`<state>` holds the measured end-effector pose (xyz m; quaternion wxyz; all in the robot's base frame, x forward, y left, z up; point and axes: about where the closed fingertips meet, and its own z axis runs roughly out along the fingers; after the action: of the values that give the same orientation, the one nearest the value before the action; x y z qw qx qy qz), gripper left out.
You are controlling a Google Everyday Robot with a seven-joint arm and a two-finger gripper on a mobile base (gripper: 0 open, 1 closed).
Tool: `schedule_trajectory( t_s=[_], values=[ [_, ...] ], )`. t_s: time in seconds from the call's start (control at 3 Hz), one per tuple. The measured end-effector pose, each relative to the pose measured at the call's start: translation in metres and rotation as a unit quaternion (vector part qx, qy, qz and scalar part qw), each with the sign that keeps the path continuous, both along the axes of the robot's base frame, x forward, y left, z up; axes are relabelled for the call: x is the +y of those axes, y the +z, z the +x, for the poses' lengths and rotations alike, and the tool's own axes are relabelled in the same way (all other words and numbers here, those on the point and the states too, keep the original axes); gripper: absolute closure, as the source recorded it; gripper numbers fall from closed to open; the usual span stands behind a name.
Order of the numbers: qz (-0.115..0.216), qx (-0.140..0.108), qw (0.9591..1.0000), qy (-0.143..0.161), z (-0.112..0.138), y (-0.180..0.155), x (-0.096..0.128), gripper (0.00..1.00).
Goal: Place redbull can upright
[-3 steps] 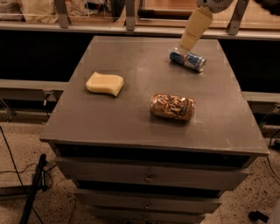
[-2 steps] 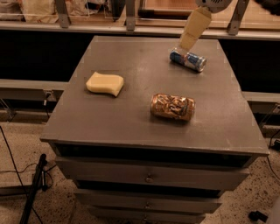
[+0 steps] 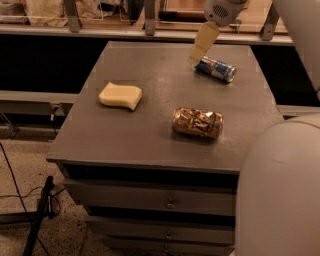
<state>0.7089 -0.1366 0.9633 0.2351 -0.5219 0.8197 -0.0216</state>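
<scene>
- Camera view, from the front and above: a grey-brown tabletop (image 3: pixel 150 137) sits on a cabinet of drawers (image 3: pixel 170 202).
- The redbull can (image 3: pixel 216 69) lies on its side at the far right of the tabletop, so it is not upright. Its body is blue and silver. One silver end points right and slightly toward me, and the other points away to the left.
- The gripper (image 3: pixel 198 52) hangs just left of the redbull can's far end. It is pale beige and slants down from a rounded white wrist housing (image 3: pixel 222 9) at the top edge. I can't make out whether it and the redbull can touch.
- From where I stand, I can't say whether the gripper is spread or pressed together. It has nothing lifted.
- A dented gold-orange can (image 3: pixel 198 123) also lies on its side. It is nearer to me than the redbull can, slightly to its left and well apart from it.
- A yellow sponge (image 3: pixel 120 95) lies flat, far to the left of the redbull can and somewhat nearer to me.
- A big rounded white robot body (image 3: pixel 280 195) fills the lower right, much nearer than the redbull can, and hides the tabletop's near right corner.
- Beyond the redbull can, past the tabletop's far edge, a railing with metal posts (image 3: pixel 150 17) runs across.
- Far below and left of the redbull can, dark cables (image 3: pixel 15 195) trail over a speckled floor (image 3: pixel 65 235).
</scene>
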Motion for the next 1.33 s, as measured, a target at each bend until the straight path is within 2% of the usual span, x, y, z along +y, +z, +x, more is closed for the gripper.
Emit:
schedule_trajectory(
  t_s=[0.67, 1.33],
  values=[
    [-0.011, 0.013, 0.9996, -0.021, 0.048, -0.055, 0.001, 0.0],
    [-0.031, 0.025, 0.999, -0.02, 0.067, -0.098, -0.005, 0.0]
  ],
)
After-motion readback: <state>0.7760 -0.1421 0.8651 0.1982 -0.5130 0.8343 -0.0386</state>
